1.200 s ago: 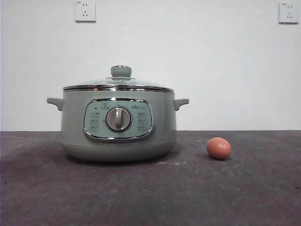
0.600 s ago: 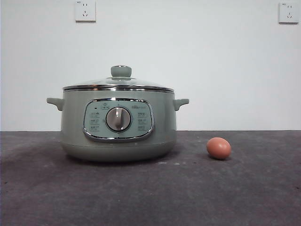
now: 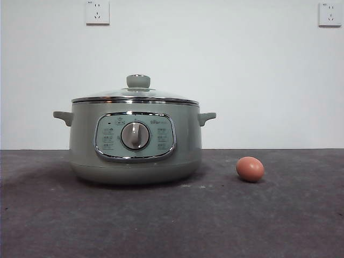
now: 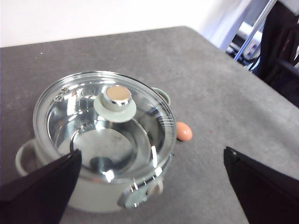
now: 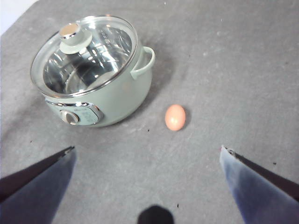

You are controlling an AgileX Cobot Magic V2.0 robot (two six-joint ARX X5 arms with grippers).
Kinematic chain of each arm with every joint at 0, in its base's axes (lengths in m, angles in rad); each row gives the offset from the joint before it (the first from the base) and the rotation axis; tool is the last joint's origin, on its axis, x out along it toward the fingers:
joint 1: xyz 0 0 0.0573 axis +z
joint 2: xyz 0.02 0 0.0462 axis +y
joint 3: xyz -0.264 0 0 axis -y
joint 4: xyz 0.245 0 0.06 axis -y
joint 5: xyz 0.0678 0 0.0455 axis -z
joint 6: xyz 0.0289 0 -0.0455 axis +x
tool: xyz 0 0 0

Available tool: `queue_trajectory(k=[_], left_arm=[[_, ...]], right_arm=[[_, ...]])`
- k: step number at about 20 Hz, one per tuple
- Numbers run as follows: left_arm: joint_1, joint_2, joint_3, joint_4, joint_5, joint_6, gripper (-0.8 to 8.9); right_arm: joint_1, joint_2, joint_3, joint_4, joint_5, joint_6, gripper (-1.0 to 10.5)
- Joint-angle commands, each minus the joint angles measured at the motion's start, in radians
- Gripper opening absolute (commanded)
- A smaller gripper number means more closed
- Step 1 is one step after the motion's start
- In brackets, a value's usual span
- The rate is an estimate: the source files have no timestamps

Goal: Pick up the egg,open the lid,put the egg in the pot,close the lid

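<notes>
While the smooth oval egg (image 3: 250,169) lies bare, domed glass lid (image 3: 135,93) caps round pot (image 3: 135,156).

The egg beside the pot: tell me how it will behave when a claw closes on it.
The egg lies on its side on the table, so a nudge would probably roll it. Its smooth, rounded shell looks slippery and likely fragile, so it may squirt out or crack under a hard squeeze.

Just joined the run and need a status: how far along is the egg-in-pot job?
Nothing is done yet. The egg lies on the table beside the pot, and the lid sits closed on it. Nothing is in hand: the left claw and right claw are open, above the table. All four steps remain.
</notes>
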Motion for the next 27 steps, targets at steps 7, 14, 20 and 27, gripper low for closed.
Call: queue_trajectory(k=[7, 14, 20, 27], left_arm=[[-0.173, 0.457, 0.327, 0.019, -0.184, 0.092, 7.20], [-0.247, 0.700, 0.438, 0.050, -0.316, 0.155, 7.20], [-0.249, 0.788, 0.438, 0.080, -0.318, 0.155, 7.19], [-0.249, 0.810, 0.438, 0.100, -0.344, 0.154, 5.12]], right_arm=[[0.000, 0.026, 0.004, -0.023, -0.012, -0.001, 6.9], [0.000, 0.040, 0.004, -0.022, -0.011, -0.001, 6.9], [0.000, 0.054, 0.004, -0.018, -0.011, -0.001, 6.9], [0.000, 0.061, 0.004, -0.015, -0.011, -0.001, 6.9]])
